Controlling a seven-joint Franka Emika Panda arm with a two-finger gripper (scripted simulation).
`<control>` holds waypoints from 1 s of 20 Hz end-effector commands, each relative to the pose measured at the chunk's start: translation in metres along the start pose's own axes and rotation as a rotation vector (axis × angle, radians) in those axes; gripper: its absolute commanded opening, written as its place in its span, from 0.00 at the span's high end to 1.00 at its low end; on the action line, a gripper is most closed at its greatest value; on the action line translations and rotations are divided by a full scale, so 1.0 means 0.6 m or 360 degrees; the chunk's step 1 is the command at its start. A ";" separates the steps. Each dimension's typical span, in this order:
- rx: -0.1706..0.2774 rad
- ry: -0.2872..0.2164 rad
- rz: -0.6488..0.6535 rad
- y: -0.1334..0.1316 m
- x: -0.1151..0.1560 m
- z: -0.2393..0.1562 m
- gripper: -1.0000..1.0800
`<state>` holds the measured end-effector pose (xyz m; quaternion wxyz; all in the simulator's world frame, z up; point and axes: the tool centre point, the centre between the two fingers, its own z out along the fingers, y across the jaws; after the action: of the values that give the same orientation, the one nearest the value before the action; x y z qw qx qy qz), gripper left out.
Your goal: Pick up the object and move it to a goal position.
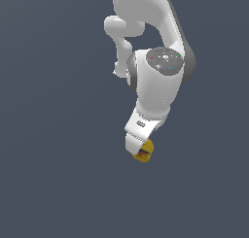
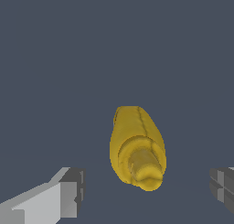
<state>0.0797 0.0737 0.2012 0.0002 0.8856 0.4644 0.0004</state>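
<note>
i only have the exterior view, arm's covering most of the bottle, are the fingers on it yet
Observer: No. In the wrist view the gripper is open, and both fingers stand apart from the mustard bottle.
Operator: is the bottle actually between them
Observer: Yes, it sits in the gap, with bare floor showing on either side of it.
Operator: which end faces the wrist camera
Observer: The nozzle cap points toward the wrist camera; your view shows only a bit of the label.
</note>
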 end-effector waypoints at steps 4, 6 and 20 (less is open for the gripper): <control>0.0002 -0.0001 -0.0003 -0.001 -0.001 0.042 0.04; 0.0002 0.0000 -0.0005 -0.001 0.000 0.049 0.04; 0.0002 0.0000 -0.0005 0.001 0.001 0.051 1.00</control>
<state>0.0802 0.0737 0.1701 -0.0003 0.8850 0.4655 -0.0002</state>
